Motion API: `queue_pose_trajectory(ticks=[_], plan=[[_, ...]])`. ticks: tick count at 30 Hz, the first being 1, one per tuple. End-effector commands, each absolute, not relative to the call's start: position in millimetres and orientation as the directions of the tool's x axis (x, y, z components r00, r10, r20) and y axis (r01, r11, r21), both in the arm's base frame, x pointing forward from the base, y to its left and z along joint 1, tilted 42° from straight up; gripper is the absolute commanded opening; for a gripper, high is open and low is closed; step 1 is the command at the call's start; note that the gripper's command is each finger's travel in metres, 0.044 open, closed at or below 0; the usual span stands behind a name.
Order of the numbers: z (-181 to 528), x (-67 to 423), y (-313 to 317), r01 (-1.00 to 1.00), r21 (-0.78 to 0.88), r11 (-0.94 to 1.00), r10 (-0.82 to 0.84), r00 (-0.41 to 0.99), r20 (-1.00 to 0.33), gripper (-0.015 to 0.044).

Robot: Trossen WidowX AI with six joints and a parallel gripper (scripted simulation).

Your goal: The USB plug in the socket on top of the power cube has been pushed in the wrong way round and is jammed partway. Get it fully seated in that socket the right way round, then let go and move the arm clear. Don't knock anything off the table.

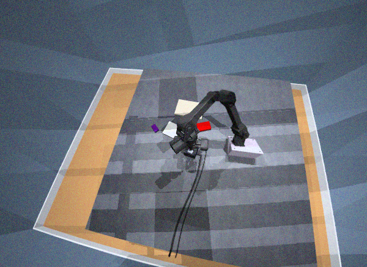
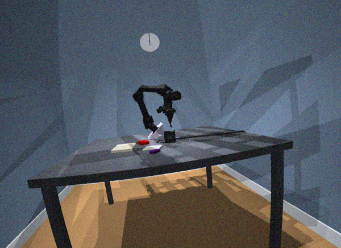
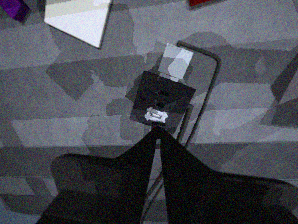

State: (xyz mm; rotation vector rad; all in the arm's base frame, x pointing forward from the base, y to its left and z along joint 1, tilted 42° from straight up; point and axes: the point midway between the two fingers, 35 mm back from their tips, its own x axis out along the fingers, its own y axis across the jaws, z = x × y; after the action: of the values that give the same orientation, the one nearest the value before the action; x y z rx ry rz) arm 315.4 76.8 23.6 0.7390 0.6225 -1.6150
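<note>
We have our gripper [image 3: 157, 131] hanging nose-down above the power cube [image 3: 161, 102], which sits on the bench [image 2: 199, 151] near its middle, just in front of the arm's white base plate [image 1: 255, 149]. From the wrist view the two dark fingers converge to a near-shut point, and their tips lie directly over the small pale plug [image 3: 156, 115] at the socket in the cube's top face. The jaws are nearly shut but hold nothing. We judge the plug to be still in its socket, and in the side view the tips appear to hang a little above the cube with nothing clearly visible between them.

The relation that matters to us is this: the plug lies straight below the fingertips, along the gripper's own axis, and its pale face is longer crosswise in the wrist view than up and down. The seam between our fingers runs up and down that view, so the jaws would pinch across the plug's long side. Turning it the right way round would, in our judgement, mean a half turn about the vertical axis, then a straight push down.

The cable [image 1: 191, 199] trails from the cube toward the bench's near edge. The red block [image 1: 203, 125], purple block [image 1: 155, 128] and pale pads [image 1: 185, 106] lie beyond, apart from the cube.
</note>
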Motion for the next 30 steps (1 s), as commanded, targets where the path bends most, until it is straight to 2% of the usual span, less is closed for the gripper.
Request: queue_pose_trajectory(ticks=[1,15,30], plan=[[23.2,315.6,76.5,0.994,-0.06,-0.091,-0.646,-0.105,-0.756,0.0],[23.2,315.6,76.5,0.939,-0.289,0.186,-0.646,-0.105,-0.756,0.0],[23.2,315.6,76.5,0.742,-0.492,0.455,-0.646,-0.105,-0.756,0.0]])
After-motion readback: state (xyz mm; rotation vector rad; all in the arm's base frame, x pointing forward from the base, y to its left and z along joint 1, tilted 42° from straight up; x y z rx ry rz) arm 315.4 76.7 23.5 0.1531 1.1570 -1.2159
